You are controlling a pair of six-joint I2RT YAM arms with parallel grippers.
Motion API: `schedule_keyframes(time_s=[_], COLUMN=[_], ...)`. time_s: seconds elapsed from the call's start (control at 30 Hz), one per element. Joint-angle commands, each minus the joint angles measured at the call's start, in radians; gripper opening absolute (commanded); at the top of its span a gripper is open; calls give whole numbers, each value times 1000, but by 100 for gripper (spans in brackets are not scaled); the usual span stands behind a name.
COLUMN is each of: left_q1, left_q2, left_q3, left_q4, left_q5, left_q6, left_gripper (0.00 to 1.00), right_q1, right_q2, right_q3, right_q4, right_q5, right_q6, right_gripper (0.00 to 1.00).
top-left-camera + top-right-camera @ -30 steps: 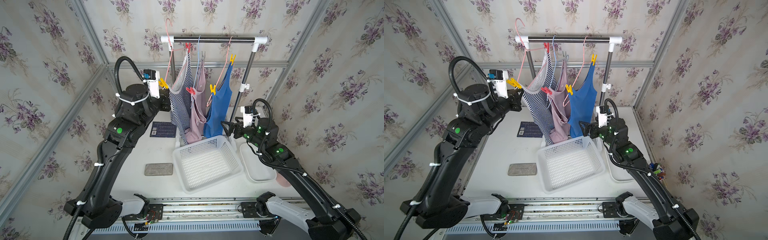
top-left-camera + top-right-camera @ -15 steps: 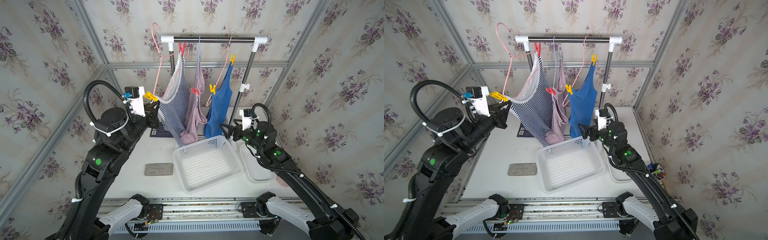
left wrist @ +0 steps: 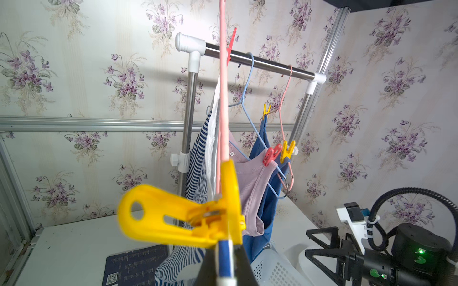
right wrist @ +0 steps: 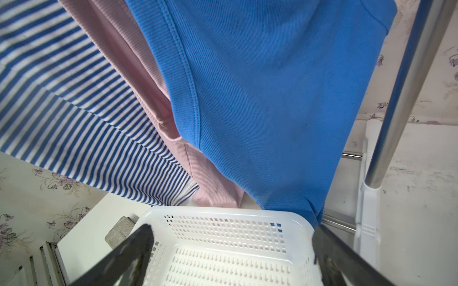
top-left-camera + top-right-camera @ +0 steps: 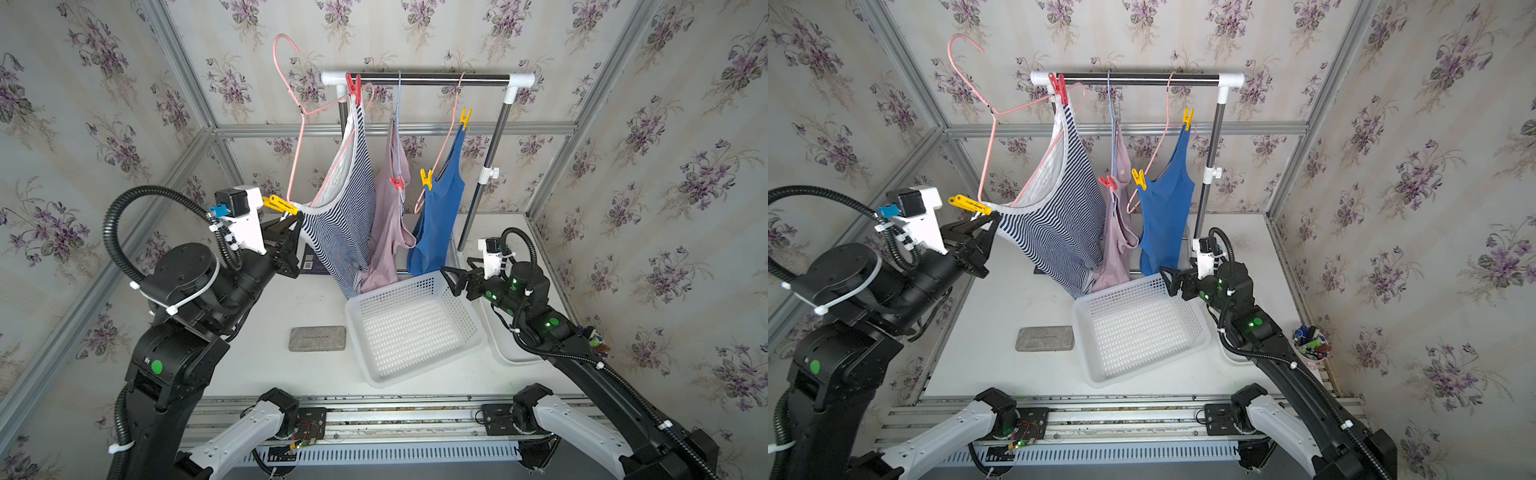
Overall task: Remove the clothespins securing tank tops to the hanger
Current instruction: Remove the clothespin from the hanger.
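Both top views: dragged navy-and-white striped tank top (image 5: 345, 216) and pink wire hanger (image 5: 296, 158) leftward, hook off the steel rail (image 5: 432, 79). Left wrist: clamped left gripper (image 3: 225, 270) on the strap (image 3: 224, 257), beneath the yellow plastic clothespin (image 3: 183, 220), not freed. Right wrist: held right gripper (image 4: 233, 229) spread, empty.

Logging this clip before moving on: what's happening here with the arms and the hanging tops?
The left claw is shut on the striped tank top at its edge, right beside a yellow clothespin clipping it to the pink hanger. The hanger's hook stands clear of the rail. The right claw is open and empty over the white basket. A red clothespin is clipped on the pink top.
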Motion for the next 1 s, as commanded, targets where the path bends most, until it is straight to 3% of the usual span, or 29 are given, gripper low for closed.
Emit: schedule_keyframes(time_s=[0.0, 0.53, 0.8, 0.97], left_q1=[1, 1, -1, -1], left_q2=[-19, -131, -202, -213], left_q3=[25, 103, 47, 18], left_q4=[68, 63, 62, 64], left_q5=[30, 35, -5, 147], left_q6=[3, 19, 44, 42], left_gripper=[0, 0, 0, 0], right_q1=[1, -1, 1, 0], right_q2=[-13, -22, -27, -37], right_q3=[-19, -49, -57, -60], right_q4=[32, 70, 83, 83], right_q5=[-1, -19, -37, -36], right_q6=[24, 58, 84, 91], right_gripper=[100, 100, 100, 100])
